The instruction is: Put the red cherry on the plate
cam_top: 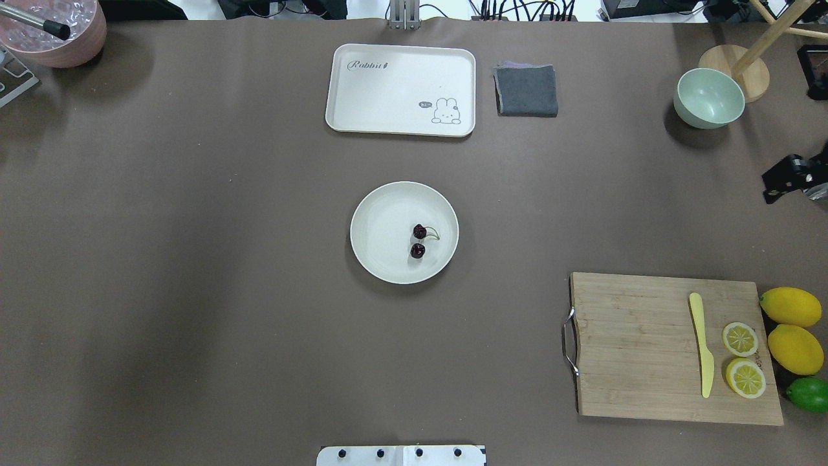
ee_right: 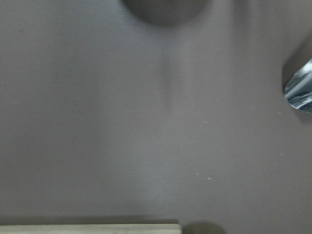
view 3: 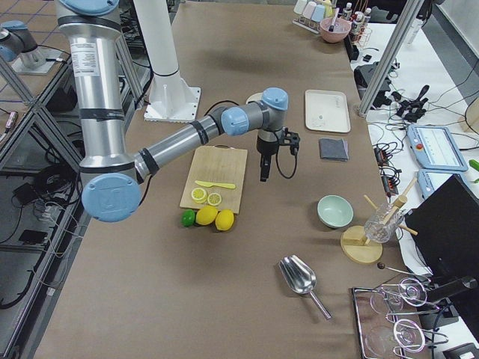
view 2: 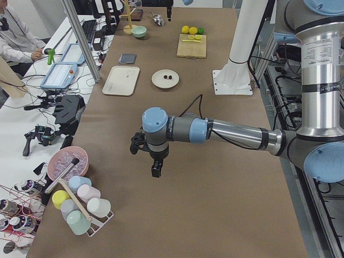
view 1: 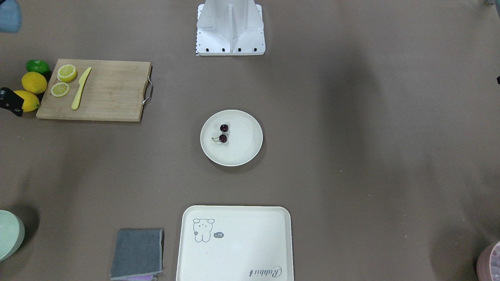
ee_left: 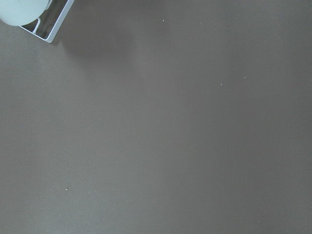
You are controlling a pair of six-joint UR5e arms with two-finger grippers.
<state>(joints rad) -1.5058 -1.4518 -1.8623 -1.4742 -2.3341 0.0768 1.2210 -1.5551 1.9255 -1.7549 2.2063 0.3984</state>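
Two small dark maroon cherries (view 1: 223, 133) (cam_top: 418, 241) with a pale stem lie side by side on the round off-white plate (view 1: 242, 154) (cam_top: 381, 220) at the table's middle. Neither gripper is near them. My left gripper (view 2: 155, 172) hangs fingers-down over bare table far from the plate, seen only in the left side view, so I cannot tell its state. My right gripper (view 3: 263, 176) hangs past the cutting board's end, and only a black part of it (cam_top: 779, 181) shows at the overhead view's right edge. I cannot tell whether it is open or shut.
A wooden cutting board (cam_top: 647, 362) holds a yellow knife (cam_top: 702, 343) and two lemon slices, with lemons and a lime beside it. A cream tray (cam_top: 401, 71), grey cloth (cam_top: 527, 90), mint bowl (cam_top: 708, 97) and pink bowl (cam_top: 55, 32) line the far side.
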